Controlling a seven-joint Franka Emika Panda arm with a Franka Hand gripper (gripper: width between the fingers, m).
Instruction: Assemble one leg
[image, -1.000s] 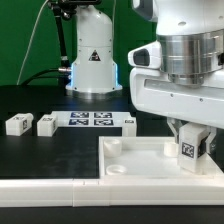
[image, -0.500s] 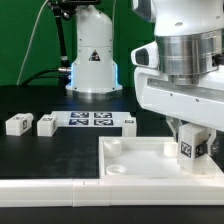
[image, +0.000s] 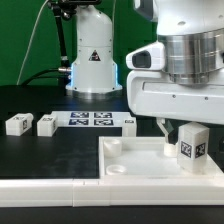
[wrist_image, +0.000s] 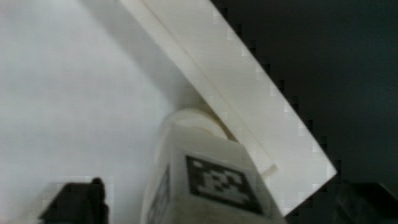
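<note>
One leg (image: 193, 146), a small white block with a black-and-white tag, stands upright at the near right corner of the large white tray-like piece (image: 130, 160), at the exterior view's right. My gripper (image: 190, 128) hangs right over it, open, with its fingers apart from the leg's sides. In the wrist view the leg (wrist_image: 217, 170) rises between the two dark fingertips (wrist_image: 75, 202), with a gap on each side, beside the tray's raised rim (wrist_image: 240, 80).
Two more legs (image: 17, 124) (image: 45, 124) lie on the black table at the exterior view's left, and a third (image: 128, 122) lies next to the marker board (image: 88, 120). The arm's white base (image: 92, 60) stands behind them.
The jaws have spread apart and let go of the leg. The leg stays upright in the tray's corner.
</note>
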